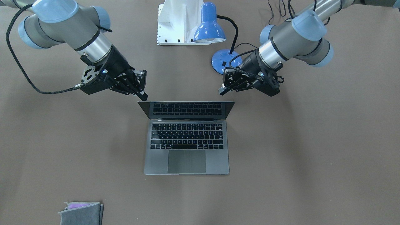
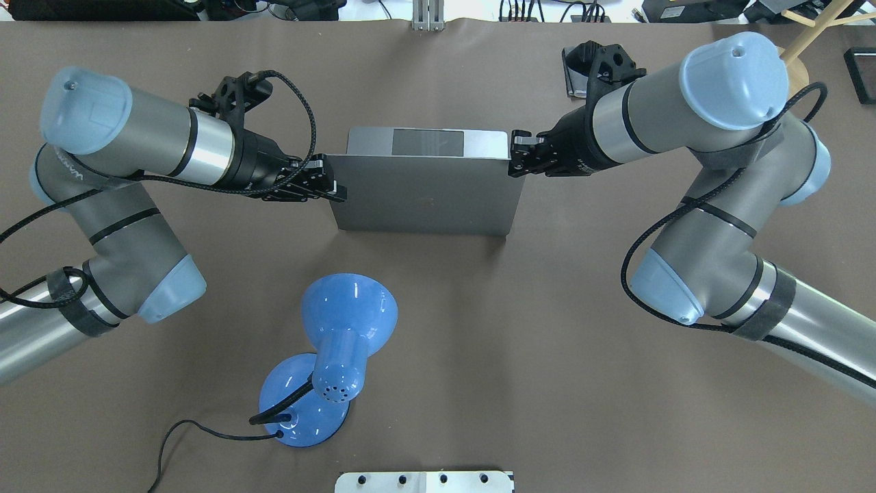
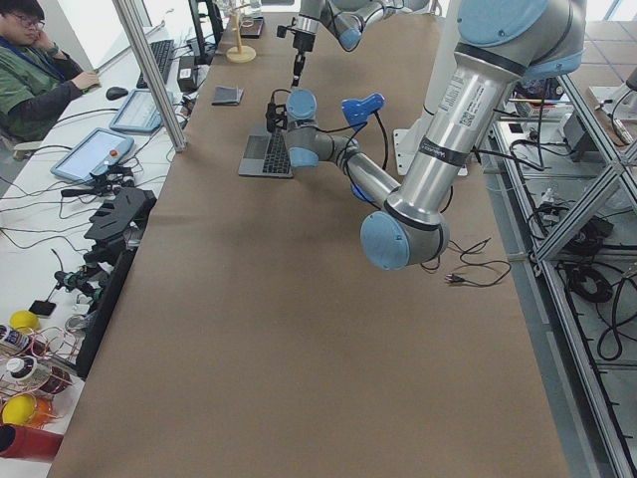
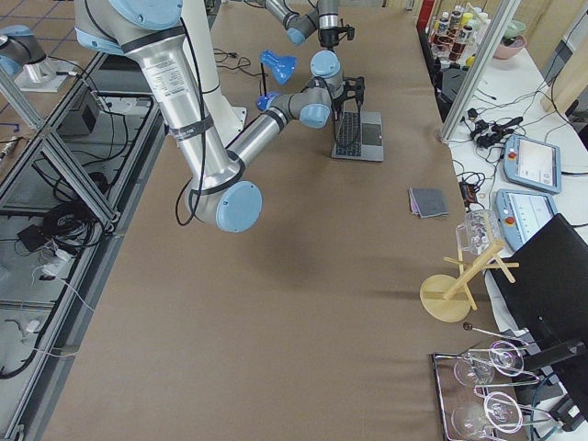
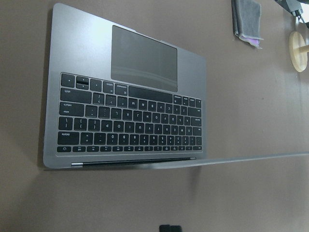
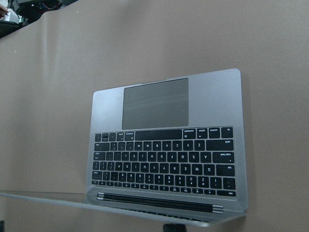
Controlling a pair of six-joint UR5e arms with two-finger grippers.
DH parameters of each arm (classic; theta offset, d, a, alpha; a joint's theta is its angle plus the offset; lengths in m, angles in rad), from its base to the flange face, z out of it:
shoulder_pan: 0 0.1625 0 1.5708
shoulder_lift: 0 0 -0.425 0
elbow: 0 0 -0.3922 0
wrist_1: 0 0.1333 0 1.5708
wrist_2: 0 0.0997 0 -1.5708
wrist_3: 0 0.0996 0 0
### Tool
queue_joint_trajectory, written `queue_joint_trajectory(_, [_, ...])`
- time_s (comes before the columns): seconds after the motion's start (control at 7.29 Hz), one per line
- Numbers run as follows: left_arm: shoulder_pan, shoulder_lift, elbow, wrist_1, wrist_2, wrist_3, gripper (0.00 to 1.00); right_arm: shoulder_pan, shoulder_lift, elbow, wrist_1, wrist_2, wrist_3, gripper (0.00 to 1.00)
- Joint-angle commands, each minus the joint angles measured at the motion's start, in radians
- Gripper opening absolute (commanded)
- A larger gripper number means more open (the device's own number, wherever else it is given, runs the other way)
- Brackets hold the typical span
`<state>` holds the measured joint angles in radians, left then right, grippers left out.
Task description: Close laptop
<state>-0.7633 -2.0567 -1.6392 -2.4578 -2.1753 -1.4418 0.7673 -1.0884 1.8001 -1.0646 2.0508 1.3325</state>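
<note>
The space-grey laptop (image 1: pixel 156 162) stands open in the middle of the table, its lid tilted back toward me. The overhead view shows the lid's back (image 2: pixel 424 198). Keyboard and trackpad show in the left wrist view (image 5: pixel 125 121) and in the right wrist view (image 6: pixel 164 159). My left gripper (image 2: pixel 332 190) is shut and empty, just behind the lid's left upper corner; it also shows in the front-facing view (image 1: pixel 222 91). My right gripper (image 2: pixel 514 159) is shut and empty at the lid's right upper corner, and shows in the front-facing view (image 1: pixel 143 95). I cannot tell whether either touches the lid.
A blue desk lamp (image 2: pixel 342 329) with a black cord stands on my side of the laptop, left of centre. A white mount (image 1: pixel 175 22) is behind it. A folded grey cloth (image 1: pixel 81 214) lies at the far edge. A wooden stand (image 2: pixel 794 55) is at the far right.
</note>
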Motion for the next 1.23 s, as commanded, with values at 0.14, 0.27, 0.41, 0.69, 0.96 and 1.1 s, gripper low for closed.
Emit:
queue_joint_trajectory(0.14, [-0.039,-0.016,0.033,0.002,0.005,0.029,0.0,0.009,0.028,-0.043,0.0,0.0,-0.007,0.0])
queue_joint_trajectory(0.27, [-0.056,-0.043,0.065,0.002,0.005,0.029,0.0,0.015,0.041,-0.059,0.0,0.0,-0.007,0.0])
queue_joint_trajectory(0.41, [-0.06,-0.068,0.108,0.002,0.005,0.044,0.0,0.02,0.042,-0.076,0.002,0.0,-0.012,0.0])
queue_joint_trajectory(0.69, [-0.079,-0.108,0.177,0.0,0.008,0.064,0.0,0.036,0.088,-0.143,0.002,0.0,-0.03,0.0])
queue_joint_trajectory(0.96, [-0.083,-0.152,0.249,0.002,0.037,0.096,0.0,0.052,0.142,-0.233,0.002,-0.001,-0.032,0.0])
queue_joint_trajectory(1.1, [-0.085,-0.164,0.287,0.002,0.043,0.124,0.0,0.053,0.168,-0.279,0.002,-0.001,-0.041,0.0])
